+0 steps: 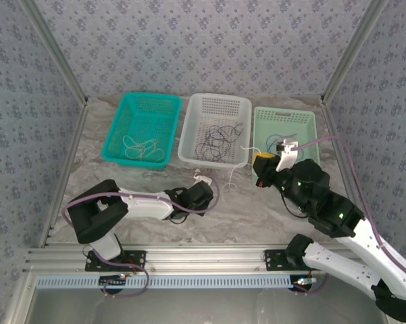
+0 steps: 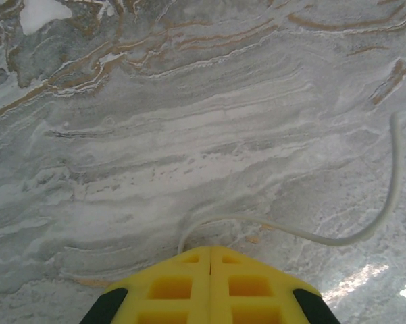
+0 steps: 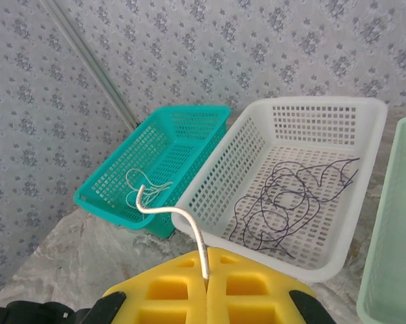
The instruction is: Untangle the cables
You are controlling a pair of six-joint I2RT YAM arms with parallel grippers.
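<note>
The right gripper (image 3: pixel 206 270) is clenched on a pale cable (image 3: pixel 179 214) and holds its end up, clear of the white basket (image 3: pixel 324 108) where the dark cables (image 3: pixel 290 202) lie snarled, likely to draw it free. Low over the desk (image 2: pixel 189 101), the left gripper (image 2: pixel 209 251) is pressed closed. A pale line, probably the same cable, slips under its tip, though I cannot tell whether it is truly pinched. Pale strands (image 3: pixel 145 183) rest in the teal basket (image 3: pixel 189 111) — seemingly sorted.
</note>
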